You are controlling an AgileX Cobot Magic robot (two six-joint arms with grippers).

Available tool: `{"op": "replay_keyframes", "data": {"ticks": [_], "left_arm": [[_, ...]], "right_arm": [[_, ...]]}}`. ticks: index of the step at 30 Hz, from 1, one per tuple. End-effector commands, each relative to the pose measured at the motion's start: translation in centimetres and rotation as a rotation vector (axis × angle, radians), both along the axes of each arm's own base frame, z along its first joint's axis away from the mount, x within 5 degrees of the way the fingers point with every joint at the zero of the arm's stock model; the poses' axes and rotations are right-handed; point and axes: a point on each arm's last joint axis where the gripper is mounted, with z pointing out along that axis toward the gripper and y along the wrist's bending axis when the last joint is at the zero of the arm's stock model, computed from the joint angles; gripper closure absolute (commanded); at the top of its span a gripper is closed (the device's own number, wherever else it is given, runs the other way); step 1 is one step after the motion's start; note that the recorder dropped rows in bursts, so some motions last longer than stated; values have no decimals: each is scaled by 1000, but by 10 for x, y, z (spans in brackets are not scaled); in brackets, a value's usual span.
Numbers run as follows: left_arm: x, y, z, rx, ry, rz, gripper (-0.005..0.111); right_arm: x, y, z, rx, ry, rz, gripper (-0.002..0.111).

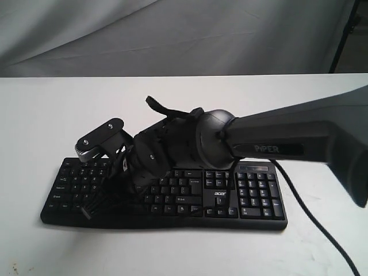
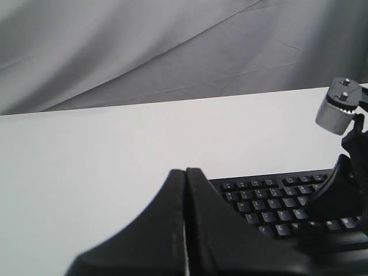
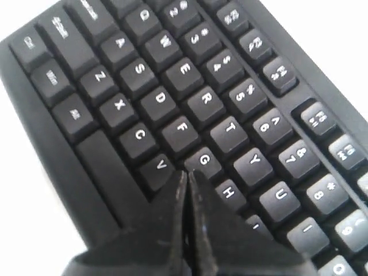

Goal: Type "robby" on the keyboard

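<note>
While its matte black plastic body lies wide and flat on the smooth white table (image 1: 46, 115), the keyboard (image 1: 253, 201) shows squarish keys with white legends and a small white logo beside the number pad, a thin black cable (image 1: 310, 218) trailing from the robot's arm over its right end, with creased grey cloth (image 1: 172, 34) hanging behind. The right gripper (image 3: 187, 175), on a bulky dark arm (image 1: 287, 138) reaching across the keys, has its wedge-shaped jaws pressed together with nothing between them, tips low by V and G; contact cannot be told. The left gripper (image 2: 185, 172) is likewise closed and empty, over bare table near one end of the keyboard.
</note>
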Motion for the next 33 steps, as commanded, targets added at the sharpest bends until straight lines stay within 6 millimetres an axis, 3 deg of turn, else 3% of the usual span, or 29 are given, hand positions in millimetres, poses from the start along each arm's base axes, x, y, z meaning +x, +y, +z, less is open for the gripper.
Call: {"op": "replay_keyframes", "data": {"ticks": [1,9,17,33], "left_arm": [[0,0,-1,2,0,-5,107],[0,0,-1,2,0,-5,107],[0,0,-1,2,0,-5,107],[0,0,-1,2,0,-5,107]], "right_arm": [[8,-5,20,31,-27,-17,108],[27,-7,40,40,-39,-42,108],[37,-8,15,13,-8,-63,108],[38,-7,5,10,-9,-63,108]]}}
